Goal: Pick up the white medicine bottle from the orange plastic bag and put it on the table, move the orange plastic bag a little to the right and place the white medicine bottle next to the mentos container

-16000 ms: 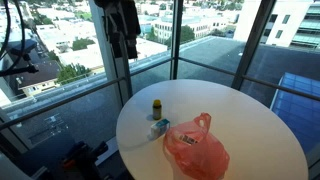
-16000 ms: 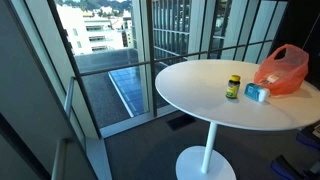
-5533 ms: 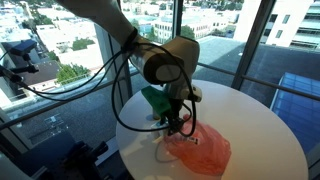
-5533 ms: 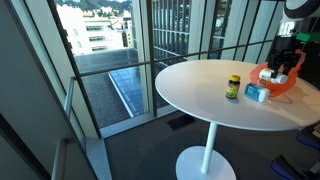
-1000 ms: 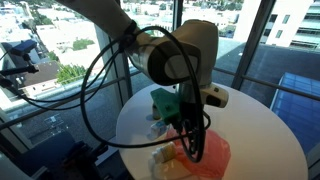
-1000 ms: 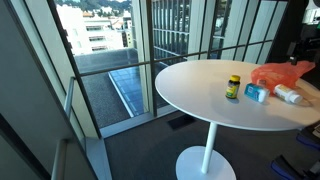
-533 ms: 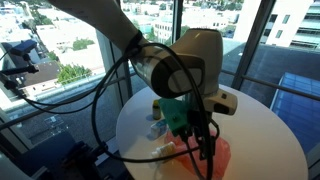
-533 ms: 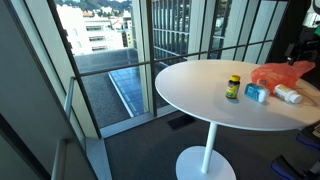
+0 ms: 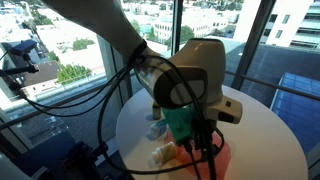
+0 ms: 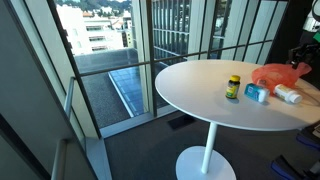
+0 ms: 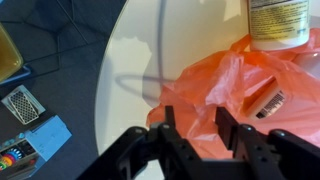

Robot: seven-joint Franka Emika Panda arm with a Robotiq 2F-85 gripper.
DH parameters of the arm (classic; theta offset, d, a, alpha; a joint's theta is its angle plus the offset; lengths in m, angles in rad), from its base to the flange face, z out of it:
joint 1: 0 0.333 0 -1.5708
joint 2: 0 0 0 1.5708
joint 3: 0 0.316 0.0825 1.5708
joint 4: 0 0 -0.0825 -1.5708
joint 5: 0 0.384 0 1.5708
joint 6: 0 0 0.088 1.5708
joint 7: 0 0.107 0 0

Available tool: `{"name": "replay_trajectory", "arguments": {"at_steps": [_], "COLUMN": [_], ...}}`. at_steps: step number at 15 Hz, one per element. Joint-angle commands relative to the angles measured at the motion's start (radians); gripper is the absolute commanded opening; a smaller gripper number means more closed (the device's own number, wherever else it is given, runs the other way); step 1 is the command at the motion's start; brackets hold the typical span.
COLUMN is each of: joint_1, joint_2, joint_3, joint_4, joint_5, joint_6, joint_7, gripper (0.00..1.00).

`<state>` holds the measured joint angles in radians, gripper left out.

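The white medicine bottle (image 10: 288,95) lies on its side on the round white table (image 10: 195,85), just in front of the orange plastic bag (image 10: 278,74). In the wrist view the white medicine bottle (image 11: 278,22) is at the top and the orange plastic bag (image 11: 235,90) fills the middle. My gripper (image 11: 197,128) is low over the bag with its fingers partly closed either side of a raised fold, a gap still showing. A yellow-capped bottle (image 10: 233,87) and a light blue container (image 10: 257,93) stand left of the bag; I cannot read which is the mentos container.
The arm (image 9: 185,85) hides part of the table and bag in an exterior view; the white bottle (image 9: 158,155) shows below it. The table edge (image 11: 105,75) runs close on the left of the wrist view, with boxes on the floor (image 11: 35,140) beyond. Glass walls surround the table.
The arm has shifted across and down over the bag, and the fingers have narrowed from wide open onto a fold. The bottle now lies on the table.
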<state>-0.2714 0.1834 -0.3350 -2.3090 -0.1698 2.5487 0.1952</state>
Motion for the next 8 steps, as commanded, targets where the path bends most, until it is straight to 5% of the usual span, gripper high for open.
{"name": "replay_trajectory", "arguments": {"at_steps": [1, 4, 8], "joint_1": [-0.008, -0.014, -0.030], "joint_2": [0.013, 0.019, 0.017], "joint_3": [-0.012, -0.028, -0.053], "joint_4": [0.015, 0.029, 0.049], "joint_5": [0.003, 0.001, 0.003], "joint_6": [0.025, 0.037, 0.042], "joint_7": [0.003, 0.008, 0.012], "gripper": [0.17, 0.01, 0.02]}}
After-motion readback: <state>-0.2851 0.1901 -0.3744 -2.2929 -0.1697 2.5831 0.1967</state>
